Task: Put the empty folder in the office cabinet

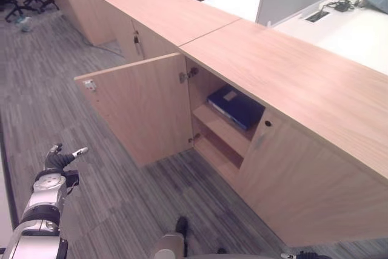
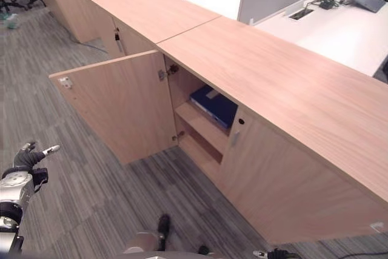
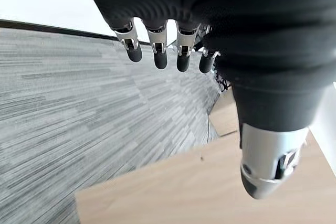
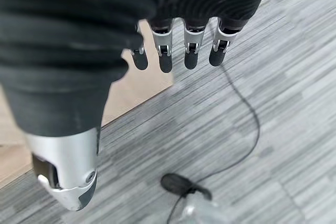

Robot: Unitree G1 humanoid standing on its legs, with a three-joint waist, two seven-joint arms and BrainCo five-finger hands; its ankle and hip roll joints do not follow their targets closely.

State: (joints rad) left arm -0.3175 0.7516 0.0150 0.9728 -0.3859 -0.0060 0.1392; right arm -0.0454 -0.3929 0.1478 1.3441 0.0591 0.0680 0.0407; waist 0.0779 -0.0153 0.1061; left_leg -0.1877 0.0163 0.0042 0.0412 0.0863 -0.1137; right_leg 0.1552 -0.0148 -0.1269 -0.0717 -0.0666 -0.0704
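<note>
A: Item one, the folder (image 1: 236,106). Where do you find it?

B: You find the blue folder lying flat on the upper shelf (image 1: 223,127) of the office cabinet (image 1: 285,83), inside the open compartment, behind the door (image 1: 142,110) that stands swung out to the left.

A: Item two, the hands.

B: Your left hand (image 1: 59,157) hangs low at the near left over the carpet (image 1: 48,95), well apart from the door, fingers (image 3: 157,51) straight and relaxed, holding nothing. Your right hand (image 4: 173,45) also hangs over the carpet, fingers loose, nothing in it.

A: Step in hand?

B: By my reading the placing is done: folder shelved, both hands free. What may remain is the door.

A: Next move?

B: If you close it, bring the left hand to the door's outer face and push it toward the cabinet, keeping the fingers off the hinge (image 1: 187,76) side.
</note>
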